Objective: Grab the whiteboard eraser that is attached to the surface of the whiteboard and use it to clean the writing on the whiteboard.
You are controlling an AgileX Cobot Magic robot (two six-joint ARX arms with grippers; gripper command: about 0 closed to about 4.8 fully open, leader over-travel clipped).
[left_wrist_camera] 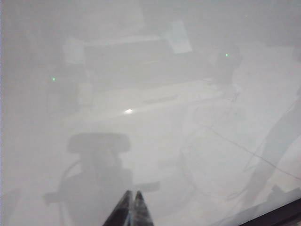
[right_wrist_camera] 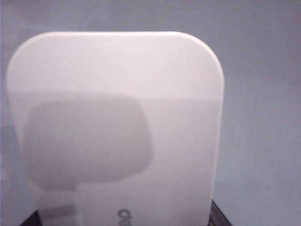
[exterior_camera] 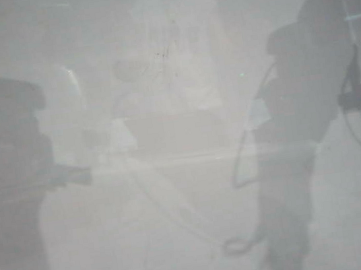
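The whiteboard eraser [right_wrist_camera: 117,117], a white block with rounded corners, fills the right wrist view. My right gripper [right_wrist_camera: 122,222] is shut on it, and only dark bits of its fingers [right_wrist_camera: 220,217] show at the eraser's sides. Behind the eraser is plain grey whiteboard [right_wrist_camera: 263,94]. The glossy whiteboard [exterior_camera: 194,240] fills the exterior view, with faint dark scribbles [exterior_camera: 163,52] near the upper middle. My left gripper [left_wrist_camera: 133,194] hangs over the whiteboard [left_wrist_camera: 155,155], its tips pressed together and holding nothing. Neither gripper itself shows in the exterior view.
Grey arm-shaped shadows lie on the board at the left [exterior_camera: 19,169] and right [exterior_camera: 310,104] of the exterior view, with looping cable reflections [exterior_camera: 238,167]. A dark board edge [left_wrist_camera: 280,215] crosses one corner of the left wrist view.
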